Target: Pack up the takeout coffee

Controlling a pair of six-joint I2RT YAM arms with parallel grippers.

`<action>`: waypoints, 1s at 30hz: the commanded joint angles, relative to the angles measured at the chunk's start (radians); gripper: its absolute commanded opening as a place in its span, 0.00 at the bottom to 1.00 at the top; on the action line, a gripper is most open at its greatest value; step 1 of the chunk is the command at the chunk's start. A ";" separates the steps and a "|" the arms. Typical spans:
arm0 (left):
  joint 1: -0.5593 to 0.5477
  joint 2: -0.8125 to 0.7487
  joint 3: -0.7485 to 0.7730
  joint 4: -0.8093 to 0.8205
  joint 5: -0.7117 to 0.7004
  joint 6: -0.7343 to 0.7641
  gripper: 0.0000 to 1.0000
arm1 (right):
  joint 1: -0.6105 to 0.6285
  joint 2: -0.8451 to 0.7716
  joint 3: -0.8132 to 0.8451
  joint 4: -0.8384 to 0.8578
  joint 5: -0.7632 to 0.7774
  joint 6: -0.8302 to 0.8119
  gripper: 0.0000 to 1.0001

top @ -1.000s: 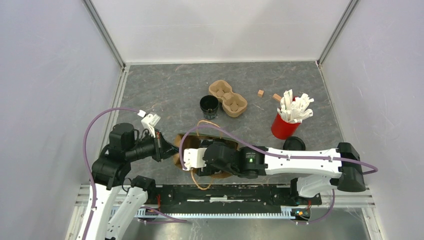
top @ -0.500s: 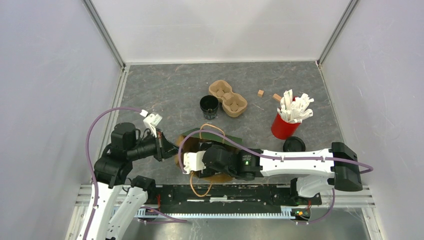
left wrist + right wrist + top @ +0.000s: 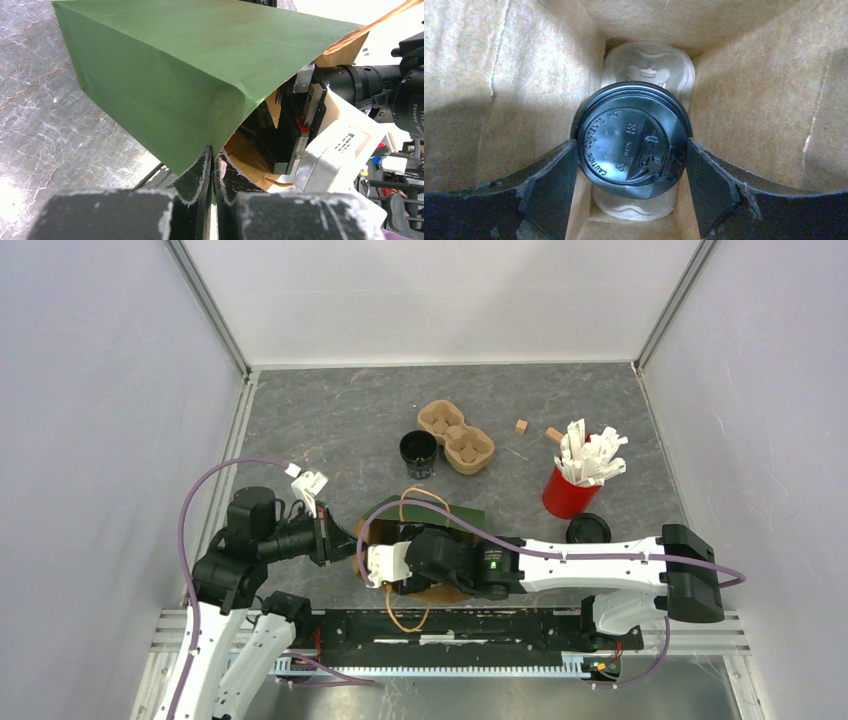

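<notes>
The paper bag [image 3: 432, 512], green outside and brown inside, stands near the table's front. My left gripper [image 3: 215, 156] is shut on the edge of the bag's mouth [image 3: 175, 65] and holds it open. My right gripper [image 3: 631, 145] reaches inside the bag. Its fingers [image 3: 554, 175] press both sides of the takeout coffee [image 3: 631, 136], a black cup with a round black lid. The cup sits in a pale pulp carrier [image 3: 649, 62] at the bag's bottom. In the top view only the right wrist [image 3: 400, 560] shows at the bag's mouth.
An open black cup [image 3: 417, 450] and a brown pulp carrier [image 3: 456, 436] stand behind the bag. A red cup of white sticks [image 3: 572, 485], a loose black lid [image 3: 588, 529] and two small wooden blocks [image 3: 521, 426] are at the right.
The bag's green side has lifted and now shows from above. The right wrist has shifted slightly down at the bag's mouth. The left gripper has shifted slightly, still on the edge.
</notes>
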 commanded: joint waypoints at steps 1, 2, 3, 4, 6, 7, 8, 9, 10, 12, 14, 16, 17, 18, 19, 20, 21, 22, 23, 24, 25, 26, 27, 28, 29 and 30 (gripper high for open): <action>-0.001 -0.018 -0.015 0.018 0.005 -0.016 0.09 | -0.005 -0.027 0.032 -0.047 -0.030 -0.026 0.62; -0.001 -0.020 -0.018 0.023 0.005 -0.022 0.09 | -0.005 -0.032 0.027 -0.059 -0.025 -0.029 0.63; -0.001 -0.021 -0.019 0.027 0.005 -0.025 0.09 | -0.004 -0.040 0.016 -0.067 -0.016 -0.033 0.63; -0.001 -0.024 -0.017 0.030 0.003 -0.027 0.09 | -0.005 -0.049 0.007 -0.070 -0.012 -0.039 0.63; -0.001 -0.023 -0.015 0.032 -0.001 -0.026 0.08 | -0.004 -0.069 -0.010 -0.068 -0.005 -0.054 0.63; -0.001 -0.023 -0.015 0.031 -0.005 -0.028 0.08 | -0.004 -0.076 -0.010 -0.074 0.000 -0.061 0.63; -0.001 -0.019 -0.015 0.032 -0.006 -0.026 0.07 | -0.004 -0.083 -0.009 -0.077 0.012 -0.067 0.63; -0.001 -0.019 -0.014 0.032 -0.005 -0.025 0.07 | -0.005 -0.086 -0.009 -0.083 0.021 -0.074 0.63; -0.001 -0.019 -0.012 0.032 -0.007 -0.024 0.07 | -0.005 -0.091 -0.008 -0.090 0.032 -0.079 0.62; -0.001 -0.022 -0.011 0.031 -0.017 -0.025 0.07 | -0.004 -0.101 -0.011 -0.095 0.040 -0.095 0.62; -0.001 -0.025 -0.010 0.032 -0.022 -0.018 0.07 | -0.006 -0.111 -0.027 -0.091 0.042 -0.114 0.62; -0.001 -0.022 -0.010 0.032 -0.015 -0.010 0.07 | -0.008 -0.112 -0.043 -0.093 0.050 -0.133 0.62; -0.001 -0.021 -0.010 0.032 -0.012 -0.006 0.07 | -0.011 -0.111 -0.046 -0.094 0.055 -0.139 0.62; -0.001 -0.021 -0.009 0.032 -0.012 -0.003 0.08 | -0.014 -0.111 -0.050 -0.095 0.058 -0.145 0.62; -0.001 -0.020 -0.010 0.032 -0.011 -0.003 0.08 | -0.019 -0.112 -0.051 -0.094 0.058 -0.146 0.62; -0.001 -0.020 -0.009 0.031 -0.009 -0.003 0.08 | -0.023 -0.113 -0.054 -0.093 0.055 -0.146 0.62; -0.001 -0.018 -0.007 0.032 -0.008 -0.002 0.08 | -0.027 -0.112 -0.056 -0.094 0.054 -0.145 0.62; -0.001 -0.016 -0.004 0.032 -0.007 0.001 0.08 | -0.028 -0.112 -0.058 -0.097 0.057 -0.143 0.62; -0.001 -0.013 -0.003 0.032 -0.005 0.002 0.08 | -0.030 -0.114 -0.063 -0.100 0.062 -0.144 0.62; -0.001 -0.011 -0.002 0.031 -0.003 0.002 0.09 | -0.033 -0.117 -0.071 -0.097 0.063 -0.144 0.62; -0.001 -0.010 -0.001 0.032 -0.002 0.002 0.09 | -0.034 -0.122 -0.078 -0.093 0.064 -0.147 0.62; -0.001 -0.009 -0.003 0.036 0.000 0.000 0.09 | -0.039 -0.127 -0.088 -0.087 0.064 -0.150 0.62; -0.001 -0.010 -0.005 0.042 0.004 -0.004 0.09 | -0.042 -0.129 -0.097 -0.081 0.064 -0.155 0.62; -0.001 -0.011 -0.006 0.048 0.007 -0.010 0.09 | -0.045 -0.132 -0.104 -0.076 0.062 -0.161 0.62; -0.001 -0.012 -0.007 0.055 0.009 -0.016 0.09 | -0.047 -0.132 -0.110 -0.076 0.061 -0.166 0.62; -0.001 -0.014 -0.007 0.060 0.014 -0.026 0.10 | -0.049 -0.130 -0.112 -0.071 0.059 -0.173 0.62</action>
